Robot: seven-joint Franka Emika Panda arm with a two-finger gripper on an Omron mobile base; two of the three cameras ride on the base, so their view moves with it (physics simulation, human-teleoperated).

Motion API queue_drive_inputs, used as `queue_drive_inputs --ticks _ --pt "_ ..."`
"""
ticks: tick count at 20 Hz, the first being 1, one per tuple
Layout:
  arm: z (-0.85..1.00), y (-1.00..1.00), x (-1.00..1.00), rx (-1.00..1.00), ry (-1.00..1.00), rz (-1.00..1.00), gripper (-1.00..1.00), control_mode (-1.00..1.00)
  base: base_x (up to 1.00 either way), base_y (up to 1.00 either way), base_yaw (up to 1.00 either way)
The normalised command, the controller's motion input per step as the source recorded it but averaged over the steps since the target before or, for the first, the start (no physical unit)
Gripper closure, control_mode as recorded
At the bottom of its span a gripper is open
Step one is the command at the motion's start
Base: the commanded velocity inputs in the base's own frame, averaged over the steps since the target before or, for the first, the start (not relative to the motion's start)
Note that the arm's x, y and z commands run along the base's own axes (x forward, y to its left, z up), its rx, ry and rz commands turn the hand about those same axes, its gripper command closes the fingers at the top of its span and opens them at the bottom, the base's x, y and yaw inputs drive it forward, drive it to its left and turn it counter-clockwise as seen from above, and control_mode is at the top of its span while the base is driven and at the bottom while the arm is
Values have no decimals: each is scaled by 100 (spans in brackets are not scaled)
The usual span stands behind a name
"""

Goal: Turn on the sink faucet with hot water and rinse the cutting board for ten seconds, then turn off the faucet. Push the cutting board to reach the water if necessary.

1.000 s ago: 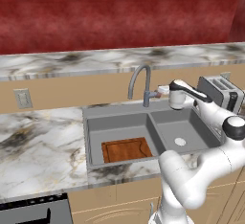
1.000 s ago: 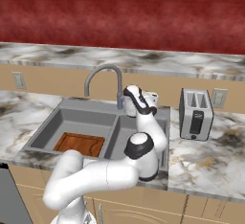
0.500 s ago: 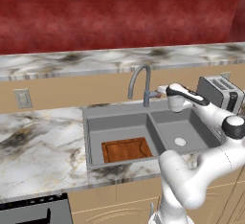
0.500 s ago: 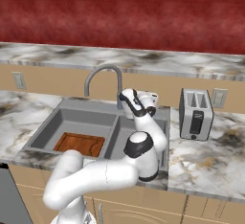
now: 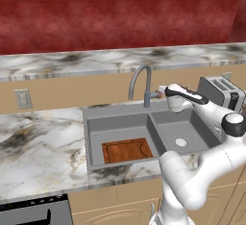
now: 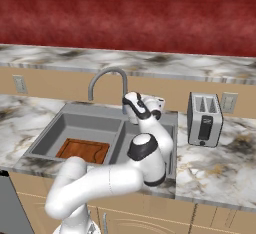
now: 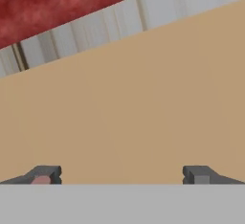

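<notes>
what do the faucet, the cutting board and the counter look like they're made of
The sink faucet looks like brushed metal: plain grey with a dull sheen. The cutting board looks like wood: reddish-brown, with a darker groove near its rim. The counter looks like polished marble or stone, white with dark veins.

One faucet [image 5: 140, 81], one double-basin sink [image 5: 144, 119], one cutting board [image 5: 127, 150], one toaster [image 6: 204, 119], two wall outlets [image 5: 21, 99]

Matt grey metal sink [image 5: 120, 123], reddish wooden cutting board [image 5: 127, 150], veined marble counter [image 5: 38, 137]
</notes>
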Motion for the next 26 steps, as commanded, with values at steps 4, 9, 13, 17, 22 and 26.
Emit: queue_drive_inputs --ticks 4,9,13,17,22,26 --pt "-2 -53 -9 0 3 0 -100 -100 0 0 0" --pt "-1 -53 -8 0 2 0 -100 -100 0 0 0" --pt "0 -51 -8 0 2 0 -100 -100 0 0 0" --pt "0 -48 -14 0 2 0 -100 -100 0 0 0" --pt "0 -51 -15 0 2 0 -100 -100 0 0 0" --pt "0 -60 -4 0 1 0 -100 -100 0 0 0"
